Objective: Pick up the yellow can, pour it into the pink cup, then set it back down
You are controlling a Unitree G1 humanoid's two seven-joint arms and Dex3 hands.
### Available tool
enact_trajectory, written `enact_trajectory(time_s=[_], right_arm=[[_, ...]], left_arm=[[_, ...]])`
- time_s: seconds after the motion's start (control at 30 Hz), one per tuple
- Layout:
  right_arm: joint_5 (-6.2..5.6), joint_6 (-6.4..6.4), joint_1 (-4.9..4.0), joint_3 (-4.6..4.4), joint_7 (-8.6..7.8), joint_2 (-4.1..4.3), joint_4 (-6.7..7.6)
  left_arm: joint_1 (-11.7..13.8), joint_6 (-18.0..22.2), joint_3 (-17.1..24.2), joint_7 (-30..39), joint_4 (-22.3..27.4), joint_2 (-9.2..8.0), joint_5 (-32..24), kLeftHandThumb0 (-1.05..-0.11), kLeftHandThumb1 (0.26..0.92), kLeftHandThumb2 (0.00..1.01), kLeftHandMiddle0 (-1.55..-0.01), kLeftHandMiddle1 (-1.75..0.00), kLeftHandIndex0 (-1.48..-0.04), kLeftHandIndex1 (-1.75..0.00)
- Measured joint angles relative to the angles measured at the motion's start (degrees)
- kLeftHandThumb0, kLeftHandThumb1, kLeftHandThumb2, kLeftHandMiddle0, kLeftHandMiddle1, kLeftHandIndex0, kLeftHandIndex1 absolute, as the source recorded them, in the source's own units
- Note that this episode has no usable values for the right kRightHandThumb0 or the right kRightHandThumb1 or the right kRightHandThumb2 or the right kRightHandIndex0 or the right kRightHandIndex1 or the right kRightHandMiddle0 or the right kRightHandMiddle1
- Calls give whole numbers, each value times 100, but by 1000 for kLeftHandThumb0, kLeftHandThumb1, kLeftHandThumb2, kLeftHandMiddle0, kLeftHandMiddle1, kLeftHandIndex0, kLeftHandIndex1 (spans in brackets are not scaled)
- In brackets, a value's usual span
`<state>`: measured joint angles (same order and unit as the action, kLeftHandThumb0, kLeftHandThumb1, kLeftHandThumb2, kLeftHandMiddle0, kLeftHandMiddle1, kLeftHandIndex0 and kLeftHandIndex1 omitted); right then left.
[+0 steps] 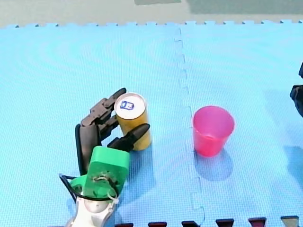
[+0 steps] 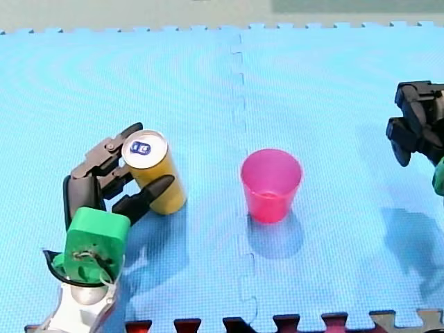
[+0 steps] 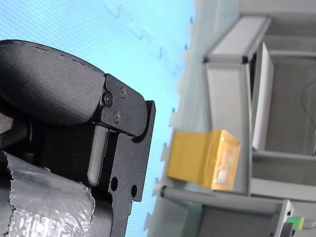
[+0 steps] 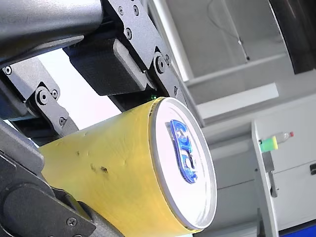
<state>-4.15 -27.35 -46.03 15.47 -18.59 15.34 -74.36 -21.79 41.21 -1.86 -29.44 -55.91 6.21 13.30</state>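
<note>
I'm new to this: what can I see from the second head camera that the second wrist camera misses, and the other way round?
The head view adds the pink cup, upright on the blue foam mat, and the right hand at the mat's right edge. The wrist view adds the room behind: a grey cabinet with a small bottle on it. Both share the yellow can, with the left hand closed around it.

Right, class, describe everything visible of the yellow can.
The yellow can is a metal-looking cylinder with a pale lid bearing a blue mark. It is slightly tilted, low over the blue foam mat, left of the pink cup and apart from it. The left hand grips it, fingers on one side, thumb opposite. The right hand is at the mat's right edge.
</note>
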Motion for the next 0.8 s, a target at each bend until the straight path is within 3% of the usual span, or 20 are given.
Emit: enact_trajectory(time_s=[0.23, 0.33, 0.47, 0.5, 0.57, 0.7, 0.8], right_arm=[[19, -1, 5, -42, 45, 0, 9], [16, -1, 13, -43, 45, 0, 10], [14, -1, 17, -42, 43, 0, 11], [14, -1, 17, -43, 42, -1, 11], [14, -1, 19, -44, 43, 1, 11], [9, -1, 19, -41, 34, -1, 12], [2, -1, 19, -35, 27, -1, 12]], left_arm=[[-13, -81, -72, 25, -9, -52, 14, -350, 831, 1, -1296, 0, -1173, 0], [-72, -136, -125, 1, -73, -94, 102, -471, 827, 0, -1167, 0, -987, 0], [-166, -328, -183, 26, -154, -142, 161, -689, 807, 2, -827, 0, -689, 0], [-178, -482, -200, 68, -195, -157, 180, -849, 826, 9, -624, 0, -506, 0], [-162, -873, -271, 216, -259, -208, 250, -1004, 864, 20, -419, 0, -310, 0], [-167, -1355, -447, 190, -125, -376, 521, -1046, 874, 17, -351, 0, -247, 0], [-161, -1482, -519, 64, -33, -417, 626, -1048, 875, 14, -332, 0, -223, 0]])
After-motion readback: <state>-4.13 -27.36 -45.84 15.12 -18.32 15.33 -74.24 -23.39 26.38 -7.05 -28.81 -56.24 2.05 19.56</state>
